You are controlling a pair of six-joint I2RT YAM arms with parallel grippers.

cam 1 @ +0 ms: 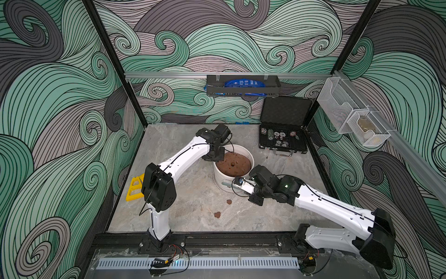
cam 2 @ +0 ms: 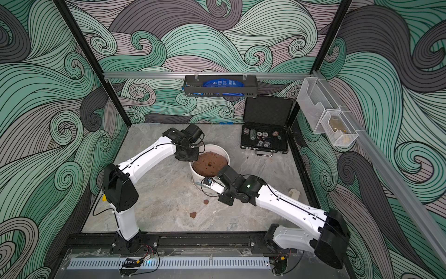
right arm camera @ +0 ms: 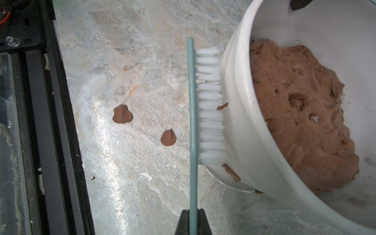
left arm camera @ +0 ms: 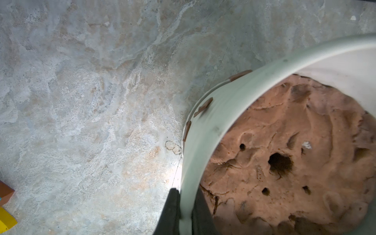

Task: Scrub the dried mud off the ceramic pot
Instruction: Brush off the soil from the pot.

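Ceramic pot (cam 1: 225, 181): centre of your surface (cam 1: 193, 198).
Left pincer (left arm camera: 186, 196): clamped on its rim.
Right pincer (right arm camera: 193, 219): gripping a scrub brush (right arm camera: 192, 101), bristles on the pot wall.
Dried mud (right arm camera: 222, 106): flakes on wall, two beside pot.

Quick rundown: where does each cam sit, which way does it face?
Top views: high above the front edge, looking down; table, left arm, right arm, ceramic pot.
Left wrist: faces down the pot's rim; left hand clamps the wall.
Right wrist: looks along the brush in the right hand, bristles on the pot.
All share: the pot's soil.
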